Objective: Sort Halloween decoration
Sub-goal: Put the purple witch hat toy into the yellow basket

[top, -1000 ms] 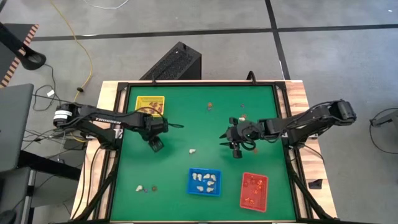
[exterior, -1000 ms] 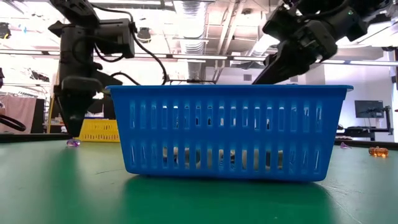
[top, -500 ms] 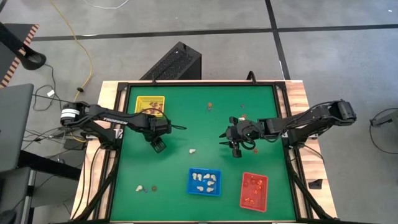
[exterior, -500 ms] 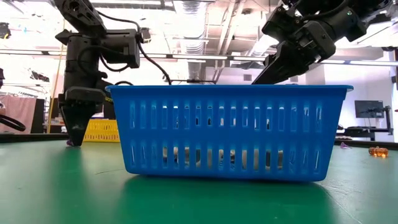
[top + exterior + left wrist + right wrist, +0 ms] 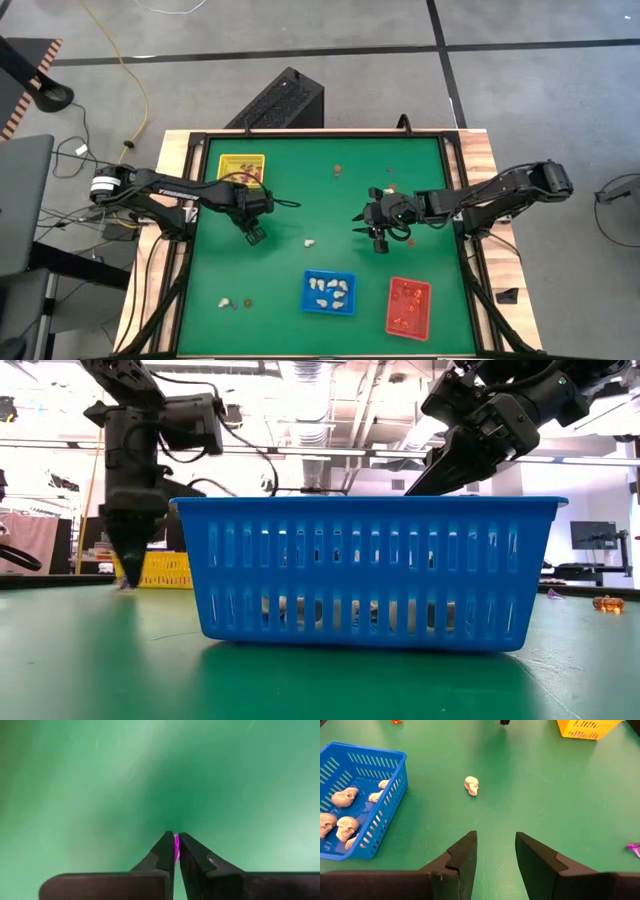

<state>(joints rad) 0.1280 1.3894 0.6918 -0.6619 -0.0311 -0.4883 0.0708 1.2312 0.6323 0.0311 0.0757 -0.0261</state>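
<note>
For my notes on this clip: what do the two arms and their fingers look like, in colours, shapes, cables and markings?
Both arms are dark, jointed and slim. The left arm carries white lettering along one link, a pale ring near its base, and a black cable looping off its wrist. The left gripper has dark fingers tapering to wedge tips. The right gripper has broader dark fingers with stepped inner faces.

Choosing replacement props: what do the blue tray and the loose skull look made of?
Blue tray: apparently moulded plastic, smooth, with slotted walls. Loose skull: cream, matte, probably plastic or resin; the pictures cannot settle which.
</note>
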